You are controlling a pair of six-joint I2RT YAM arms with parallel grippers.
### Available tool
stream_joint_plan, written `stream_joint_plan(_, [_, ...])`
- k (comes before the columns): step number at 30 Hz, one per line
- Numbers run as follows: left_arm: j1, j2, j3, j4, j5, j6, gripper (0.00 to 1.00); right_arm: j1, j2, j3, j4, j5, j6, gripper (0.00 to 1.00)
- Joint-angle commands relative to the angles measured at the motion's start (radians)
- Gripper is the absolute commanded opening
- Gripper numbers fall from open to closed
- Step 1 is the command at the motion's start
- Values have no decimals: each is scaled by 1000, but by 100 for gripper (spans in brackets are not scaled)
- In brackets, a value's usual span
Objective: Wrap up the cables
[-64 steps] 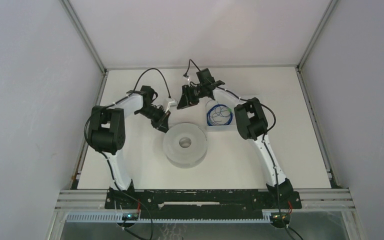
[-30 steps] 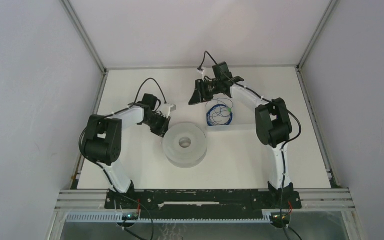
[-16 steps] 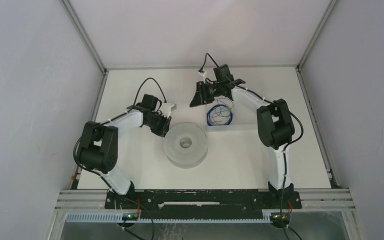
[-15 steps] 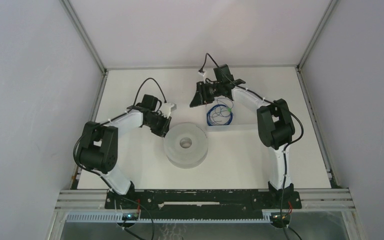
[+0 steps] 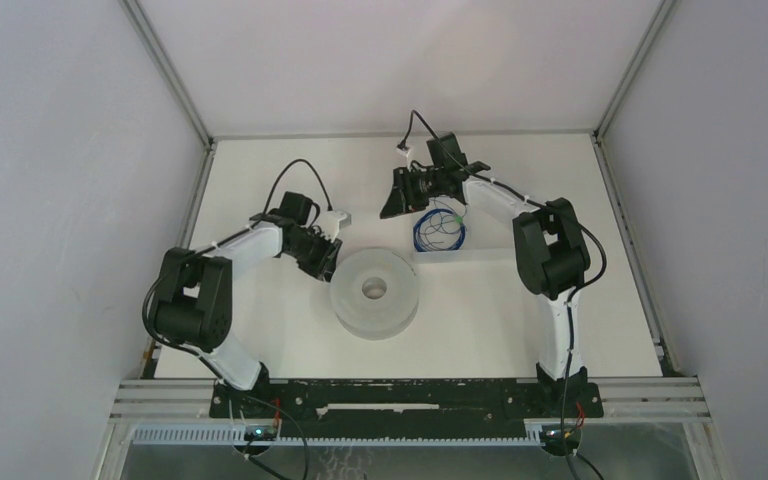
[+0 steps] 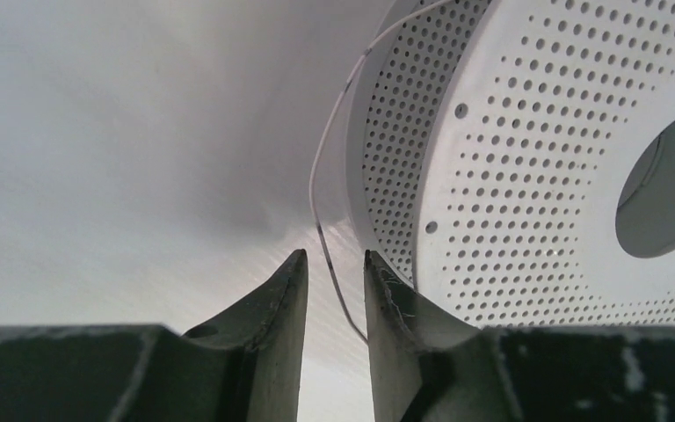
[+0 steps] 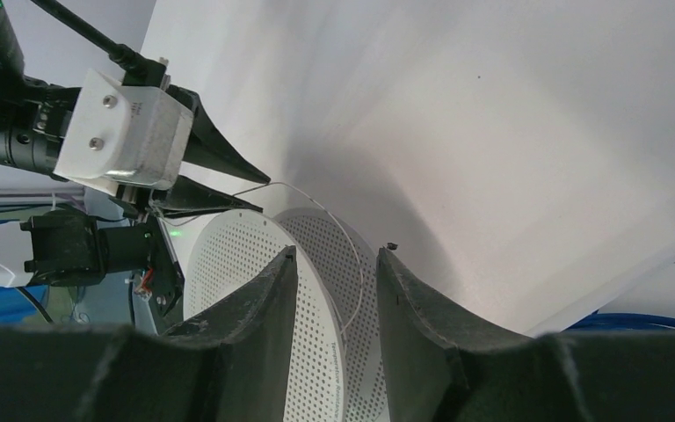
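Holding the left jaws a little apart, clamped on nothing, low at the far-left rim of the perforated spool (image 5: 373, 293), with the thin pale cable (image 6: 321, 176) passing loose through the gap and curving up along the flange (image 6: 527, 176), apparently to steer it rather than pinch it. Hovering with the right jaws open and empty too, farther off, just left of the blue coil (image 5: 438, 232) in the white box, probably to stay out of the winding's way.

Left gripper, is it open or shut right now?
Open. The left gripper shows a clear gap between its fingers, and the thin cable runs through unpinched.
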Motion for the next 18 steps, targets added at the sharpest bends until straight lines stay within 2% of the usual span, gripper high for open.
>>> stream_joint_plan(1, [14,-55,-19,-22,48,57,35,9,-65,-5,45,-10,2,45])
stream_joint_plan(18, [57,-84,-60,-137,194,188,37,12,-52,-4,47,-17,1,44])
